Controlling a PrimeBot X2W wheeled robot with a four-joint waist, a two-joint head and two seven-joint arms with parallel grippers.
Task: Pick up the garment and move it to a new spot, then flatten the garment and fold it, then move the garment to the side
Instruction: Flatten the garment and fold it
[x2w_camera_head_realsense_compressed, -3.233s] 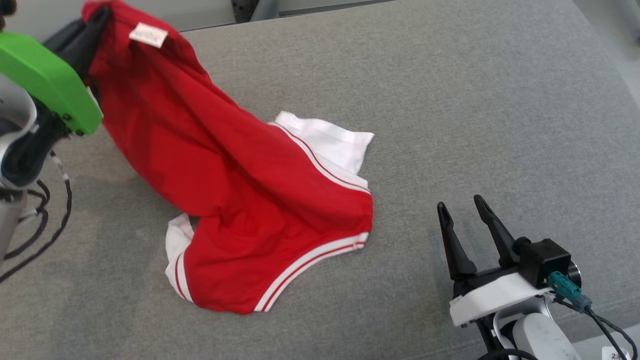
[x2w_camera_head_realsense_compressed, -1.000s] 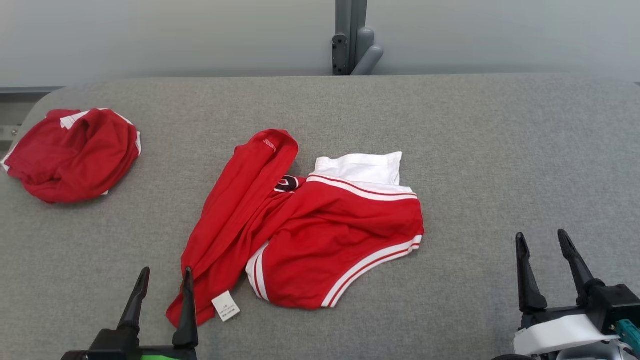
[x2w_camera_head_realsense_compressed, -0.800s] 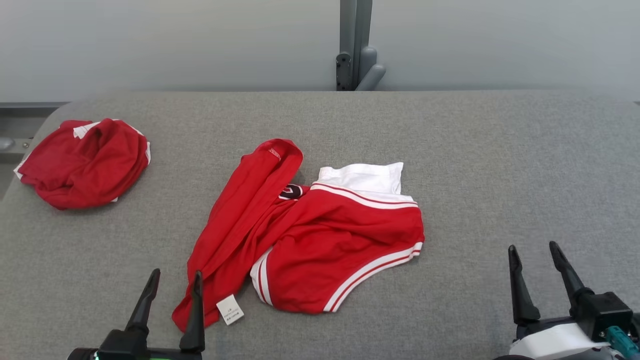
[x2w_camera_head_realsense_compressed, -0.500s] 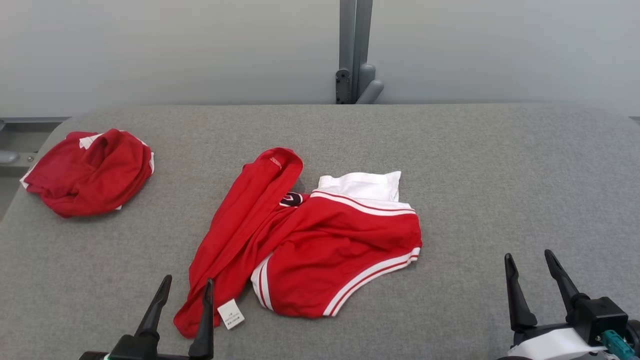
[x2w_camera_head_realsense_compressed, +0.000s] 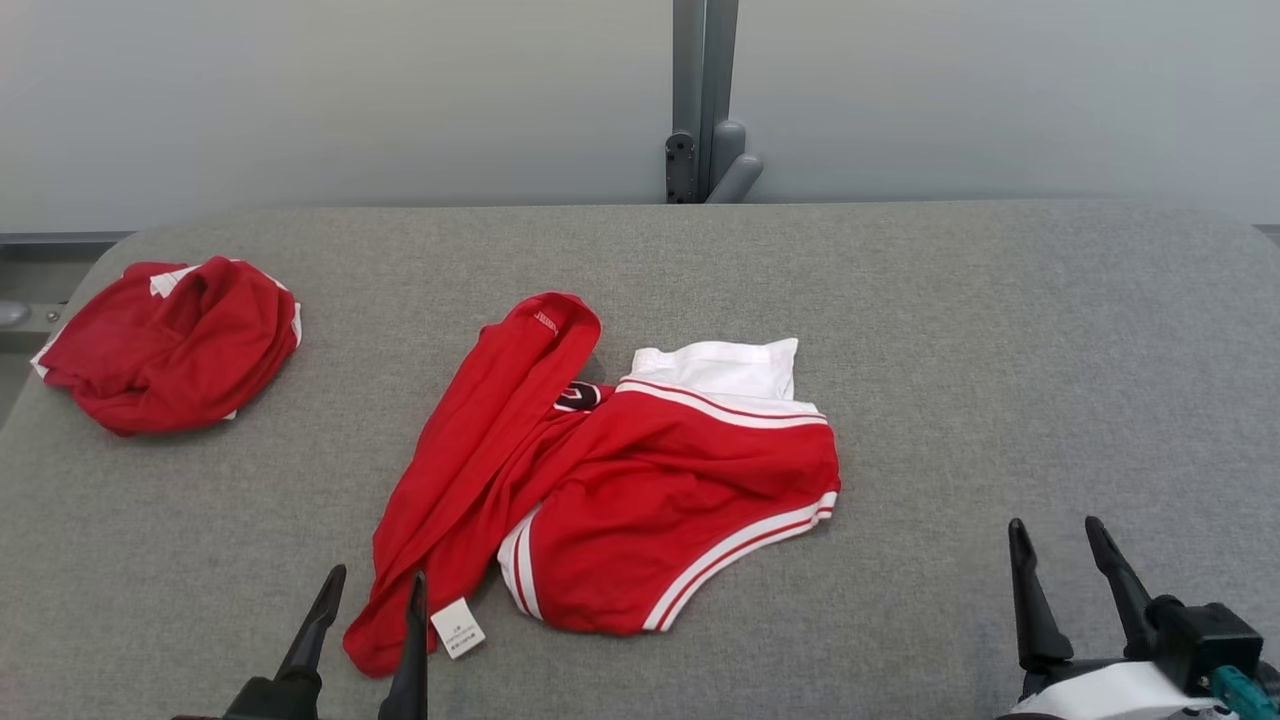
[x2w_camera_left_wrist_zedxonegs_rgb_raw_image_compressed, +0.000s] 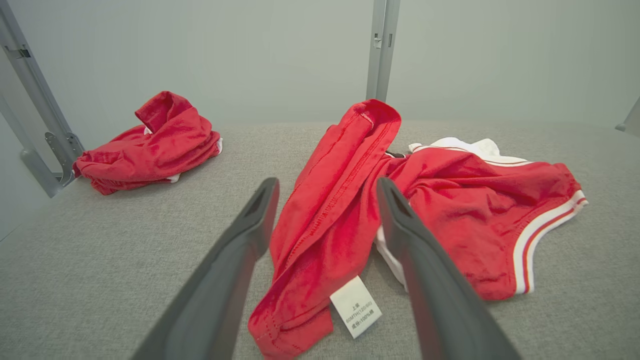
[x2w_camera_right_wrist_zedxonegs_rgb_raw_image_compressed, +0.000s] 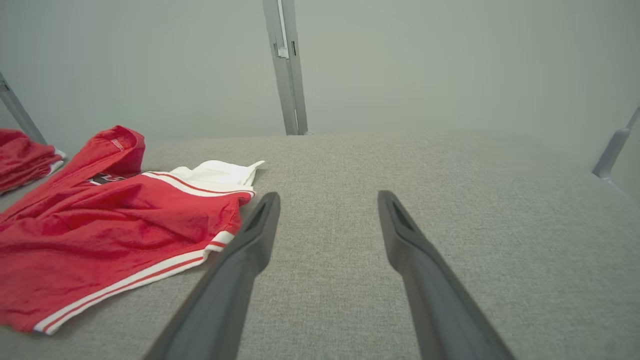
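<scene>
The garment (x2w_camera_head_realsense_compressed: 600, 480), lifted seconds ago, is now laid crumpled on the bench (x2w_camera_head_realsense_compressed: 1000, 330), the left gripper (x2w_camera_head_realsense_compressed: 378, 575) and right gripper (x2w_camera_head_realsense_compressed: 1054, 524) fingers held apart, empty; flattening is judged due next.

A grey fabric-covered table (x2w_camera_head_realsense_compressed: 1000, 350) lies beneath and ahead of the left fingers (x2w_camera_head_realsense_compressed: 312, 632) and the right fingers (x2w_camera_head_realsense_compressed: 1028, 600). A bundled red garment (x2w_camera_head_realsense_compressed: 170, 345) with white trim rests on it, well ahead and to the left of the left fingers. A grey metal post (x2w_camera_head_realsense_compressed: 700, 100) stands upright beyond the table's far edge, between the two finger pairs, against a pale wall (x2w_camera_head_realsense_compressed: 300, 100).
</scene>
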